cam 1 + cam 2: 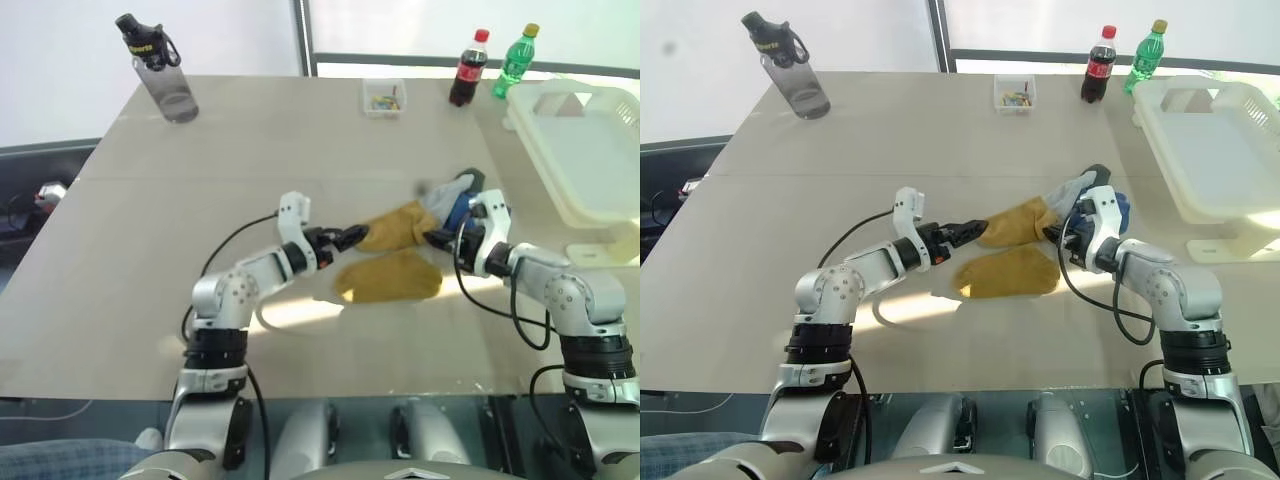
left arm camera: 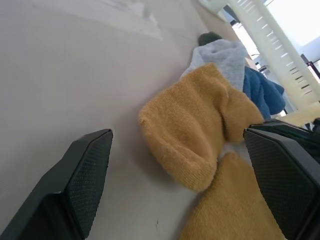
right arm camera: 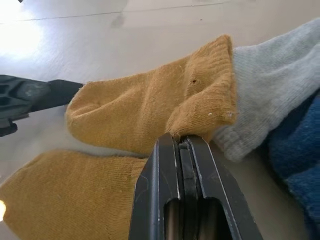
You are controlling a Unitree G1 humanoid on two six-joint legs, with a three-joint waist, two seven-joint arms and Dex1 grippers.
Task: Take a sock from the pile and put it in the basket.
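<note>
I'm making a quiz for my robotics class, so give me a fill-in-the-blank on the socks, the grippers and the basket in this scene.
1. The right gripper is shut, pinching the edge of a mustard-yellow ____.
2. The left gripper has its fingers ____, facing the sock.
3. In the pile, the light grey sock lies between the yellow one and a ____ sock.
4. The basket stands on the robot's ____ side of the table.

Missing words: sock; open; blue; right
</note>
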